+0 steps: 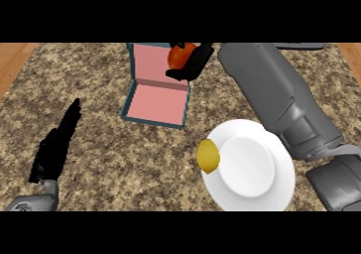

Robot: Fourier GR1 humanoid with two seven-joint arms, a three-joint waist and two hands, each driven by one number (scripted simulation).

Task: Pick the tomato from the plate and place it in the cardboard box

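Speckled counter (103, 149) fills the view. Right forearm (271, 94) runs far-left from the near right. White plate (253, 168) sits near right. Teal box (157, 101) lies open, far centre, pink inside. Left hand (55, 146) rests near left, fingers straight. Right hand (192, 64) is curled round the tomato (177, 55) over the box's far part. The tomato is half hidden, so its axis is unreadable. A yellow fruit (208, 156) lies on the plate's left rim.
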